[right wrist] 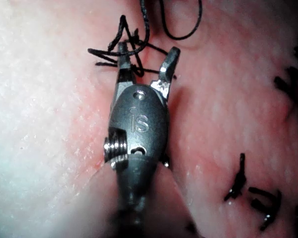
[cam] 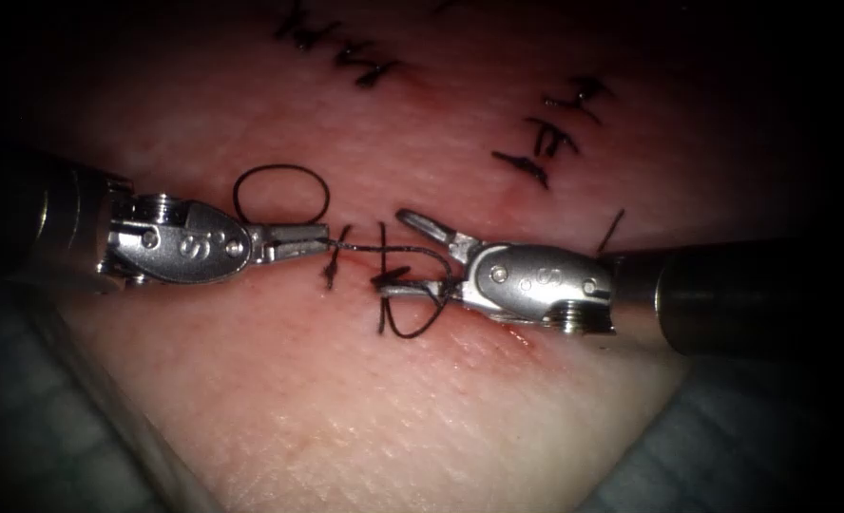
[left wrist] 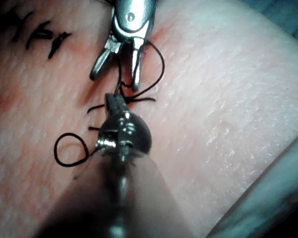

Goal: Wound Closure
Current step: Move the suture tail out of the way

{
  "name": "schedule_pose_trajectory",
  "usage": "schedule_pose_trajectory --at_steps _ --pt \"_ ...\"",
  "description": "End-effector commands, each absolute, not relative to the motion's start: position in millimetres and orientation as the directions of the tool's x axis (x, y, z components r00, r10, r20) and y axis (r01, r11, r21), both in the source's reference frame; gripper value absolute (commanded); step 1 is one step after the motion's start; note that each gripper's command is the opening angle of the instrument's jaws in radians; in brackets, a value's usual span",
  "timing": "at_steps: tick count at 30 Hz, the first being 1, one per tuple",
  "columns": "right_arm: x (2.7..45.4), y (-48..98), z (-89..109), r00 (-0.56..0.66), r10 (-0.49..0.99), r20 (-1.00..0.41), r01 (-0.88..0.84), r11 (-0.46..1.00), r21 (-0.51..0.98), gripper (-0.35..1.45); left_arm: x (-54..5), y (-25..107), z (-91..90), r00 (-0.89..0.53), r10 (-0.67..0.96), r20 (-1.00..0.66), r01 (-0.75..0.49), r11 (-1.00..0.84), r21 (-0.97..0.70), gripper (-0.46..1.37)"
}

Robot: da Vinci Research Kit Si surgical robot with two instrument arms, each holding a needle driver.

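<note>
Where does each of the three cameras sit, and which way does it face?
Endoscope view: above and in front of the pink pork tissue, facing the cut; the silver left tool, shut on the thin black thread, and the open silver right tool show.
Left wrist view: near the left wrist, looking along its shaft at the left tool; the right tool faces it.
Right wrist view: near the right wrist, looking along its shaft at the right tool.
All share the thread loops at the cut.
</note>
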State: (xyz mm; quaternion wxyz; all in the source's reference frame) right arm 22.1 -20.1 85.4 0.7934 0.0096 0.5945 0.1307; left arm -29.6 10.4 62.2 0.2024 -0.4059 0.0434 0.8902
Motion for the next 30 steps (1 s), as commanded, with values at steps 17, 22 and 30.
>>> schedule_pose_trajectory --at_steps 17,22,30 --pt "23.0 -19.8 85.4 0.242 0.180 -0.953 -0.143 0.978 0.149 0.64 -29.1 7.9 57.3 -0.580 0.275 -0.767 -0.386 -0.922 -0.038 -0.35" --pt "23.7 -18.5 85.8 0.268 0.200 -0.943 -0.271 0.954 0.126 0.56 -29.1 7.5 57.7 -0.582 0.265 -0.769 -0.380 -0.924 -0.030 -0.35" --pt "24.2 -17.1 88.1 0.319 0.195 -0.927 -0.299 0.949 0.097 0.40 -29.3 7.2 58.1 -0.579 0.261 -0.772 -0.378 -0.925 -0.029 -0.35"
